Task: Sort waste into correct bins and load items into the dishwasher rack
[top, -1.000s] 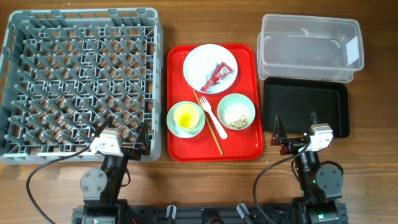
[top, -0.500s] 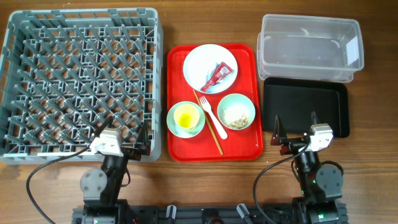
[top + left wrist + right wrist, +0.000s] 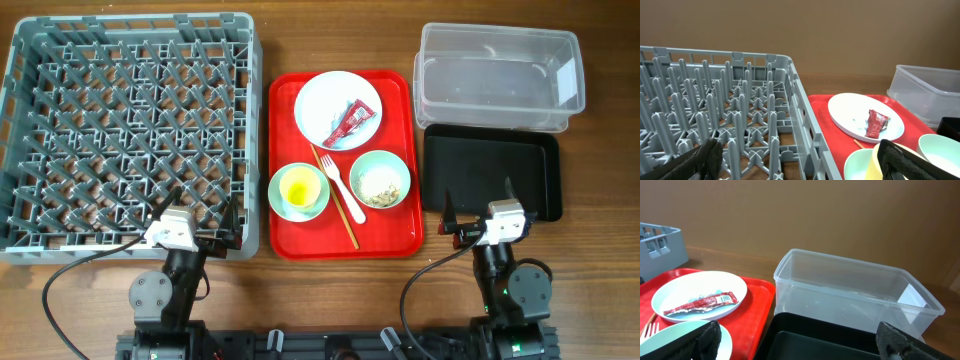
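Left claw (image 3: 205, 208): held spread at near edge of large grey pegged plastic rack (image 3: 120, 100)
Right claw (image 3: 478, 203): held spread at shallow black rectangular tray (image 3: 490, 160)

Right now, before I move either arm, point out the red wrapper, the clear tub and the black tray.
red foil wrapper (image 3: 349, 124): overhead view, middle of the wrapper.
clear tub (image 3: 495, 85): overhead view, its bare floor.
black tray (image 3: 490, 160): overhead view, its bare floor.
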